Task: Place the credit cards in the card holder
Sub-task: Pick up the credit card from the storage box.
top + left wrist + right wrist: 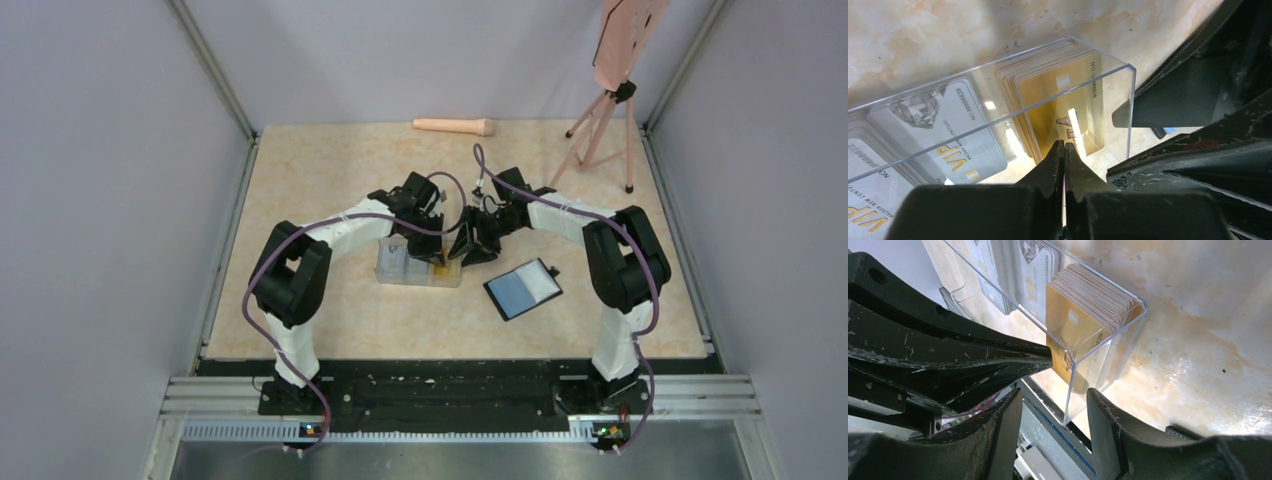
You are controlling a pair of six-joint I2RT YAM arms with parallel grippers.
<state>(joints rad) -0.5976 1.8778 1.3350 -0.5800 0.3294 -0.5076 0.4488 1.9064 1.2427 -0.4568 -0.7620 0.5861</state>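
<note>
A clear plastic box (pixel 418 266) at mid-table holds the credit cards: a yellow stack (pixel 1048 75) at its right end and grey-white ones (pixel 943 125) to the left. My left gripper (pixel 1064 146) reaches into the box from above, shut, its tips meeting on the edge of the front yellow card (pixel 1068 335). My right gripper (pixel 1054 392) is part shut, one finger either side of the box's near corner (pixel 1070 405), steadying it. The card holder (pixel 523 288) lies open to the right of the box, its blue-grey inside up.
A peach-coloured cylinder (pixel 455 126) lies at the table's far edge. A tripod (pixel 600 130) carrying a peach board stands at the back right. Grey walls close in the table on the left, right and back.
</note>
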